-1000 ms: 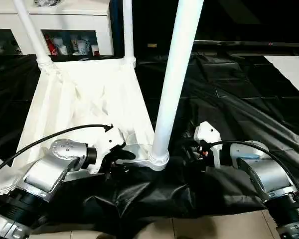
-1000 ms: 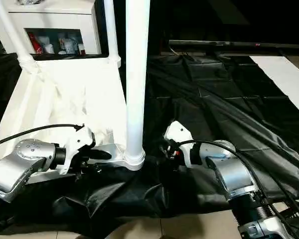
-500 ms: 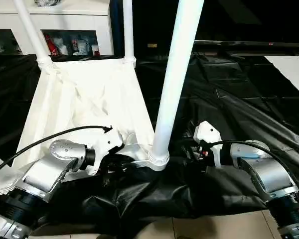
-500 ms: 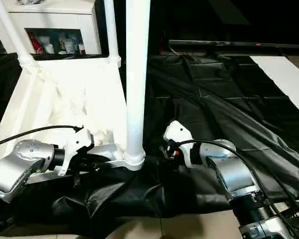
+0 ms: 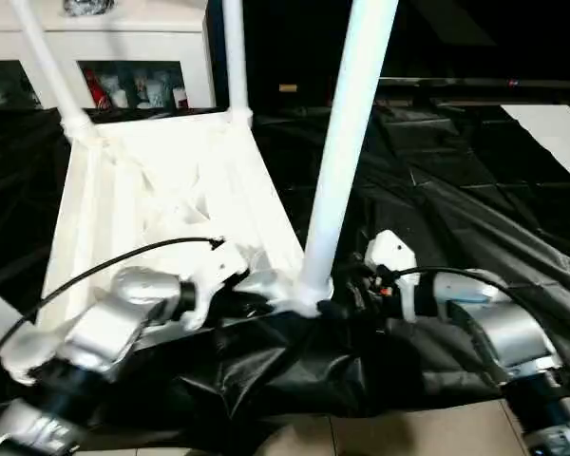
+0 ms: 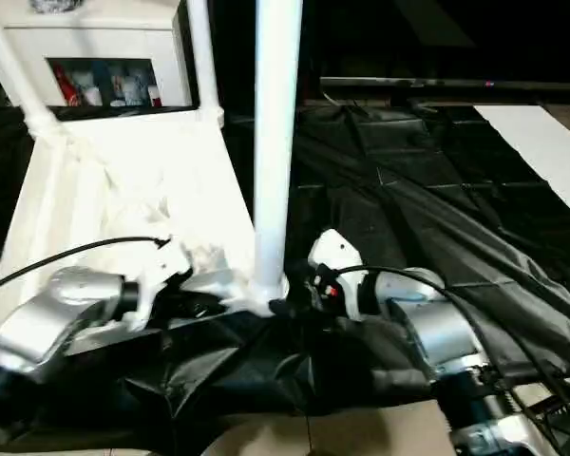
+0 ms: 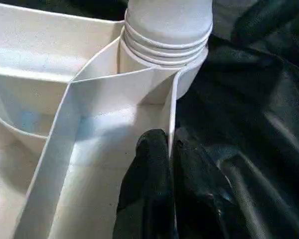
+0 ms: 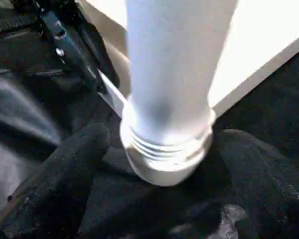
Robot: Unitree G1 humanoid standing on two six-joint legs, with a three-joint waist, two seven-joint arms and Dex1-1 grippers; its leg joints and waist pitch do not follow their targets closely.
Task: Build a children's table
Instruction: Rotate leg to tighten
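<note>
I see the white tabletop (image 5: 161,190) lying upside down on the black sheet (image 5: 456,209). My left gripper (image 7: 169,149) pinches its side wall near the corner leg (image 5: 347,142). My right gripper (image 8: 164,149) has its fingers spread wide around that leg's bottom.

A crumpled black sheet (image 5: 437,199) covered the work surface and hung over its near edge. Below that edge showed a strip of beige tiled floor (image 5: 399,432). An upturned white tabletop (image 5: 161,190) lay directly on the sheet, ribbed underside up, with 4 legs (image 5: 347,133) standing in its corner sockets. A flat white panel (image 5: 556,133) lay on the sheet's far right.
</note>
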